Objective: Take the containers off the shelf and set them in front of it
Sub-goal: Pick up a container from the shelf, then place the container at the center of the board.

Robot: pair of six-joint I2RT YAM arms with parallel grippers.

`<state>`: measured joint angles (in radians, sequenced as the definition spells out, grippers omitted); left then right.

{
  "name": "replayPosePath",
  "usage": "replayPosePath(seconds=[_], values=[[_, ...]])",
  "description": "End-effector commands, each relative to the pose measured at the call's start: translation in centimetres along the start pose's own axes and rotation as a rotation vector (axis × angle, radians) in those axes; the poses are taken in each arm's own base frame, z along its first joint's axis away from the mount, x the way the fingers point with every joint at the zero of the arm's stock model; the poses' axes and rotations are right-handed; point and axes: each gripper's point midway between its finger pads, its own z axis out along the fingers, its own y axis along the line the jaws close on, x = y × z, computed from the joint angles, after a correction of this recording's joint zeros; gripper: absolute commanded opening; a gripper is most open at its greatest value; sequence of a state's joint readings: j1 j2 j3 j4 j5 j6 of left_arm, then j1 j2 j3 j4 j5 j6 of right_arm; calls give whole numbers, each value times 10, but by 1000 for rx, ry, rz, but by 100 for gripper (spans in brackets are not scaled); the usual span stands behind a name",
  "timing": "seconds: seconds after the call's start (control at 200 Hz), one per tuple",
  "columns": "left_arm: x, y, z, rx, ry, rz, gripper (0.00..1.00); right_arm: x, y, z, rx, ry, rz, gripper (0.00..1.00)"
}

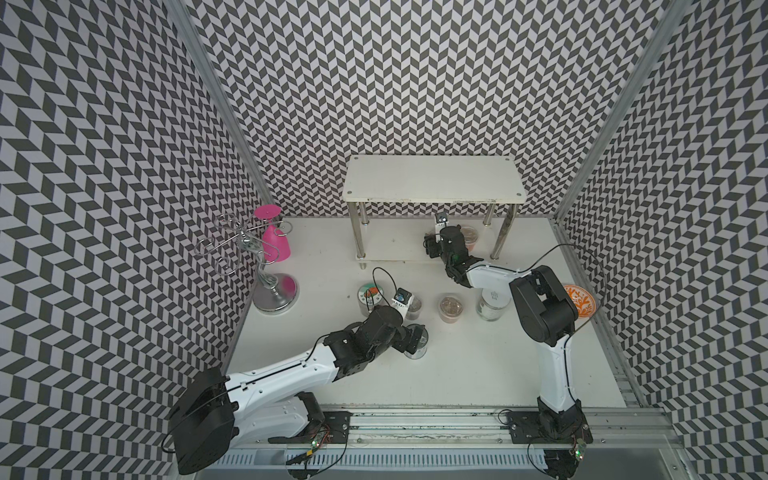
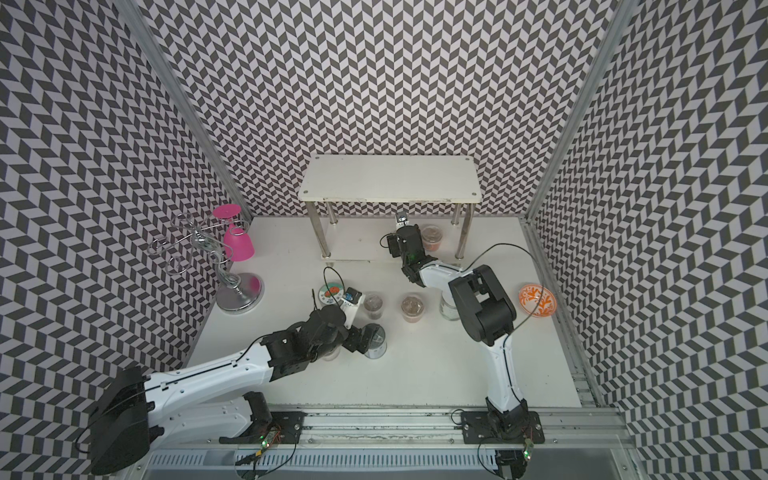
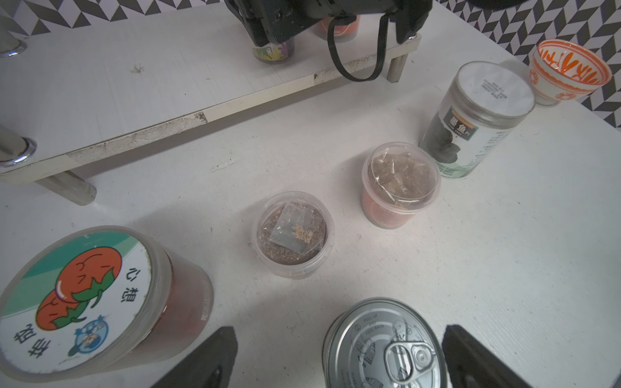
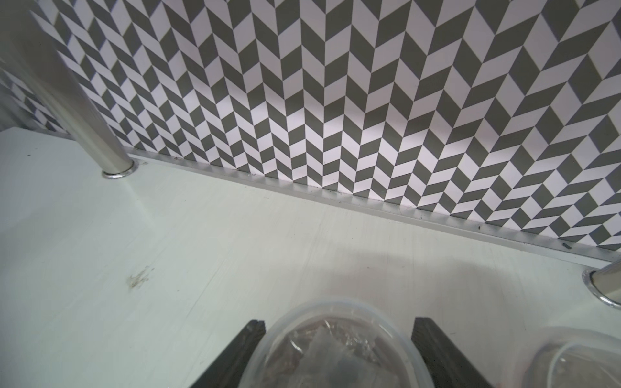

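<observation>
Clear plastic tub (image 4: 336, 349) is standing upright, lid facing up, near the front edge of the lower board of the shelf (image 4: 168, 235), right of middle, while the right gripper (image 4: 337, 322) is straddling it, jaws half-spread, fingers (image 4: 242, 356) beside its rim, grip unclear.

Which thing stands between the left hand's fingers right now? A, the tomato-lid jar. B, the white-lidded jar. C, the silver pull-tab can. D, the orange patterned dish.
C: in the left wrist view the silver pull-tab can stands between the open fingers of the left hand.
</observation>
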<state>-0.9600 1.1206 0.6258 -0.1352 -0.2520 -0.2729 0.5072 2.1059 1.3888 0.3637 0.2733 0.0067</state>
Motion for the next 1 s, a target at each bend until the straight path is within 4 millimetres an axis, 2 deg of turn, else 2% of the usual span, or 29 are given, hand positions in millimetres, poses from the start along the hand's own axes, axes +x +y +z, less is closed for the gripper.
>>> replayPosePath(seconds=[0.0, 0.21, 0.416, 0.561, 0.741, 0.881, 0.996], values=[[-12, -2, 0, 15, -31, 4, 100, -35, 8, -26, -81, -77, 1, 68], [-16, 3, 0, 10, -41, 4, 100, -46, 22, -76, -224, -119, -53, 66], [-22, 9, -1, 15, -58, -15, 100, -48, 33, -152, -375, -172, -102, 66], [-27, 16, 0, 17, -73, -26, 100, -27, 46, -211, -462, -153, -137, 66], [-32, 22, 1, 19, -80, -23, 100, -3, 59, -273, -556, -134, -84, 65], [-33, 26, 1, 16, -79, -22, 100, 25, 68, -309, -622, -95, -43, 64], [-34, 27, 2, 17, -80, -20, 100, 61, 66, -321, -625, -21, -14, 64]])
